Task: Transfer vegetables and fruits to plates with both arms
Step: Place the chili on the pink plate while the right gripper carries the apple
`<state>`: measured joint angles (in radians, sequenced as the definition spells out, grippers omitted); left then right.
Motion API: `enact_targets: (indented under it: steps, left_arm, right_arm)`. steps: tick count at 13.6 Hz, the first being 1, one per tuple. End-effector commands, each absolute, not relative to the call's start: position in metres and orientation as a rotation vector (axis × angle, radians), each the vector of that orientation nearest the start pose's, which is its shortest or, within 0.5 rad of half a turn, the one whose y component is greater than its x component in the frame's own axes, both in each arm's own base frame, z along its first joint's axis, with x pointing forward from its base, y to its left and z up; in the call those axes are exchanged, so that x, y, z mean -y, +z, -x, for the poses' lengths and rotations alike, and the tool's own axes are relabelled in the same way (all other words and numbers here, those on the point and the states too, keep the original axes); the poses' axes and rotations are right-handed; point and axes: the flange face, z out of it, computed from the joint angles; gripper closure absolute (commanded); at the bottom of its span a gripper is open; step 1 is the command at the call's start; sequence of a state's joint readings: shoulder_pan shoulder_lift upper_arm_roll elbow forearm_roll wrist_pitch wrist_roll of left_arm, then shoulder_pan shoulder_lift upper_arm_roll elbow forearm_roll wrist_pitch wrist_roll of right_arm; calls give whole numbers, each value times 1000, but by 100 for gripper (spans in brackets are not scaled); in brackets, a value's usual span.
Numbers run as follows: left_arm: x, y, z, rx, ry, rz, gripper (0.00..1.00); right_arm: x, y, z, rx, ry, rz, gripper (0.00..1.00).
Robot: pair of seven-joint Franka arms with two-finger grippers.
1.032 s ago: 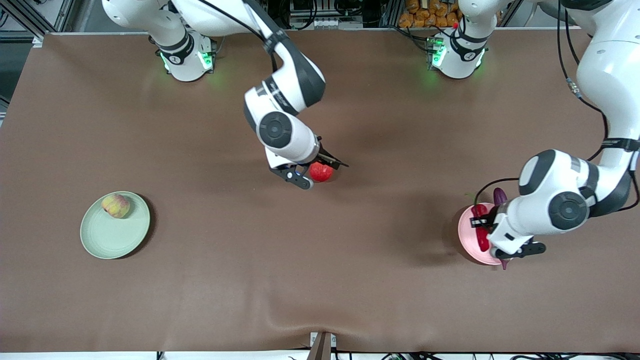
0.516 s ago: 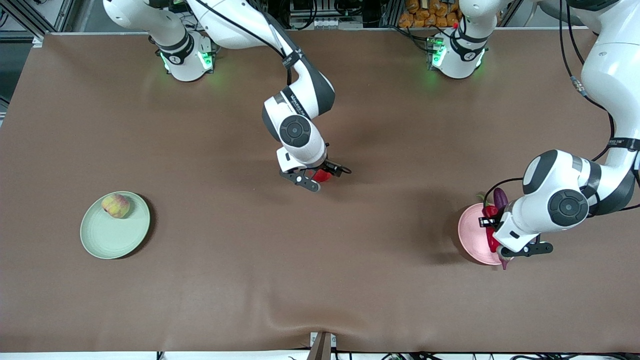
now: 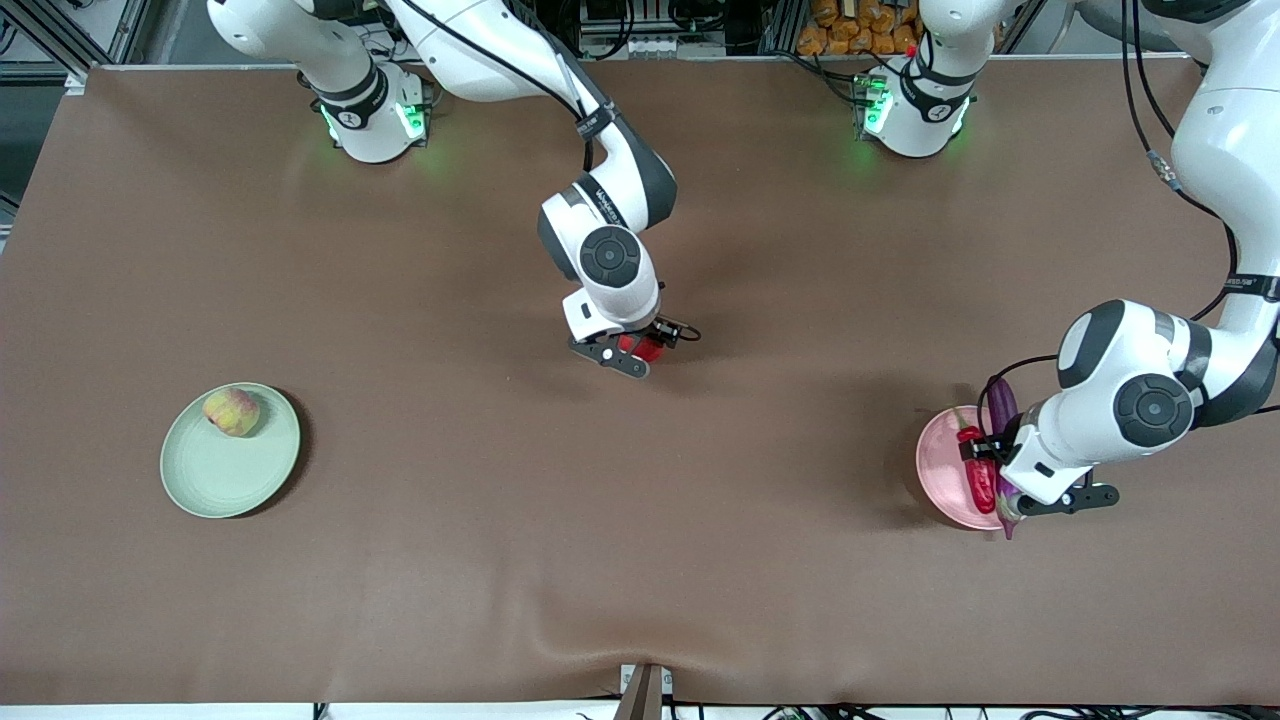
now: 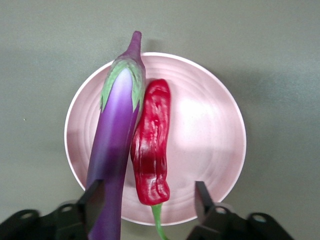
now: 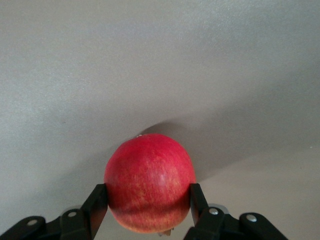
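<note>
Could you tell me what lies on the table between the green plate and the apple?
Nothing: in the front view only bare brown table runs from the green plate to the apple, which the right gripper grips.

Two white robot arms with rounded glossy shells and dark grey joint sections, each wrist capped by a round dark grey disc. The bases, at the table (image 3: pixel 400 560) edge farthest from the front camera, wear black rings and glow green. Thin black cables trail along both arms. The right gripper (image 3: pixel 628 349) and left gripper (image 3: pixel 1010 492) are black, with flat slim fingers (image 5: pixel 97 202) and small silver screws on the mounts
</note>
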<state>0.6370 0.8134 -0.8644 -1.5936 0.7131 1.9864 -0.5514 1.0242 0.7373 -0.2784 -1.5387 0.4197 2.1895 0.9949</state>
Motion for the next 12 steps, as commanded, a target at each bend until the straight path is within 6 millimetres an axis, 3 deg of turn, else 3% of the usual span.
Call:
enact_targets:
  steps: [1,3,4,6,9,12]
  left_arm:
    - [19,282,-677,207,72,3054,0]
    - [20,298,-677,213,53,3067,0]
    - [18,320,-679,240,15,3089,0]
    - [12,354,-675,266,-3,3120,0]
    - [2,400,-668,258,-51,3152,0]
    - [-9,454,-672,268,-99,3160,0]
  right_arm:
    - [-490,249,-503,-661,217,3009,100]
    - [-453,304,-537,-617,299,3013,100]
    - [-429,327,-551,-586,343,3012,100]
    - [-368,357,-584,-503,360,3006,100]
    - [-253,367,-635,-168,333,3007,100]
    - [-116,365,-664,79,350,3027,100]
